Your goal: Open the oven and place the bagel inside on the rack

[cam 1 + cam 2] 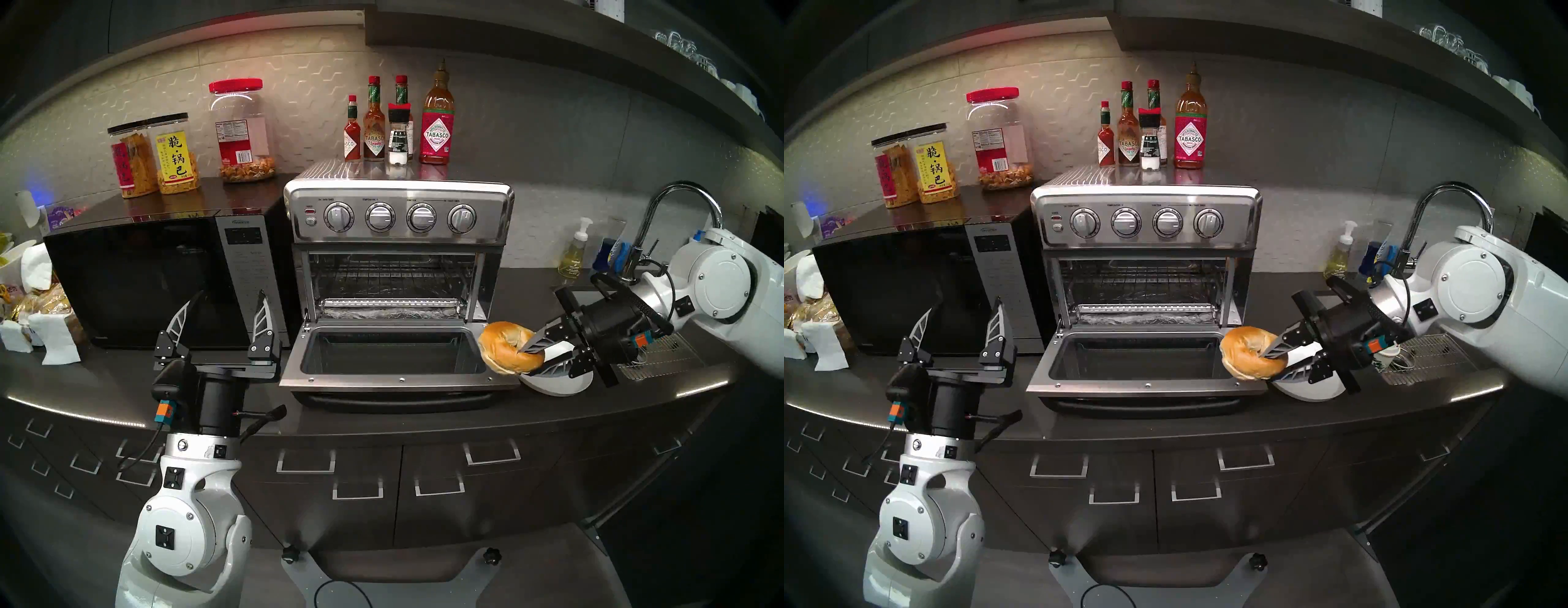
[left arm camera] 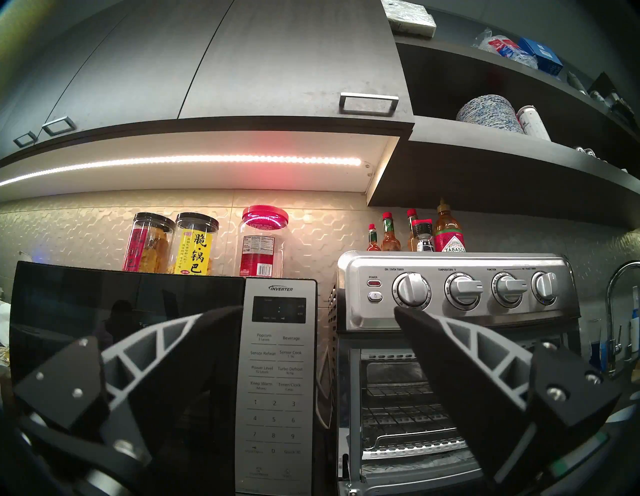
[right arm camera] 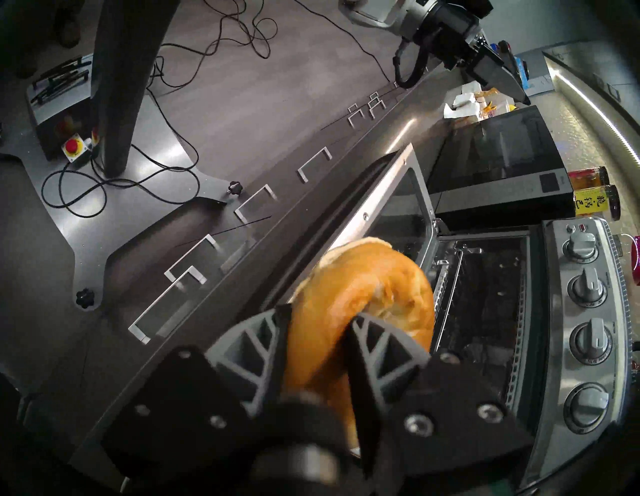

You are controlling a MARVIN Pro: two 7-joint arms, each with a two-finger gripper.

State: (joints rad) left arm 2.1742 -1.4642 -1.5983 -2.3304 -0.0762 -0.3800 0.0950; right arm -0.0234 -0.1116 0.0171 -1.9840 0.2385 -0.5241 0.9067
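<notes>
So the shiny golden-brown bagel (image 1: pixel 507 346) is up in the air, pinched by the right gripper (image 1: pixel 535 358), one finger poked through its hole and the other under the outer edge. It hangs tilted over the right corner of the stainless-steel toaster oven's (image 1: pixel 399 220) dropped-open glass door (image 1: pixel 392 358), just above a round white plate (image 1: pixel 555 384). The wire rack (image 1: pixel 392 278) inside is bare (foil tray below). The left gripper (image 1: pixel 220 316), fingers spread wide, points up in front of the black microwave (image 1: pixel 140 271).
</notes>
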